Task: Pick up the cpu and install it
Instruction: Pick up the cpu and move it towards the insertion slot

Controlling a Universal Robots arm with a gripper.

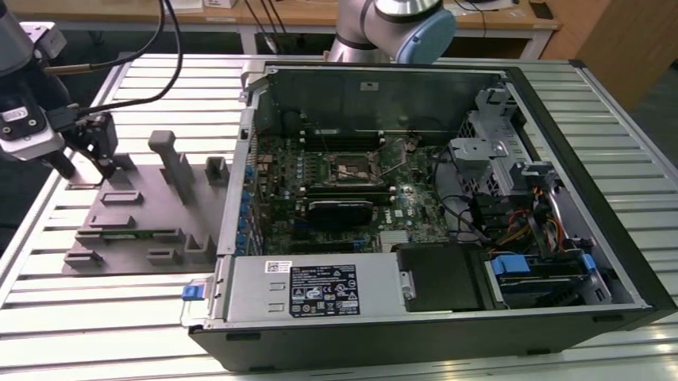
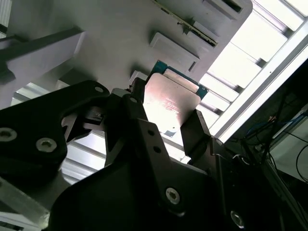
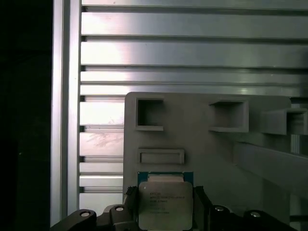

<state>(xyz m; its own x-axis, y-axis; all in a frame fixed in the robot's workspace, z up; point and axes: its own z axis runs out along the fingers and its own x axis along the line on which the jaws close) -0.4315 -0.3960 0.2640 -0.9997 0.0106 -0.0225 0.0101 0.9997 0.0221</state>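
Observation:
The cpu [image 3: 165, 199] is a small square chip with a silvery top and a green rim. It sits between my gripper's two dark fingers in both wrist views, cpu [image 2: 169, 101] at the corner of the grey fixture block [image 3: 202, 139]. The fingers [image 2: 194, 129] press against its opposite edges, so my gripper [image 3: 165, 208] is shut on it. In the exterior view my gripper [image 1: 87, 168] is at the far-left end of the fixture block [image 1: 138, 214], well to the left of the open computer case [image 1: 254, 103]. The dark socket frame [image 1: 350, 167] lies mid-motherboard.
The fixture block carries tall posts [image 1: 170, 159] and small pockets, close to the right of my gripper. The slatted metal table [image 1: 117, 309] runs under everything. Inside the case are cables [image 1: 509, 214], a drive cage [image 1: 498, 127] and a power supply [image 1: 307, 290].

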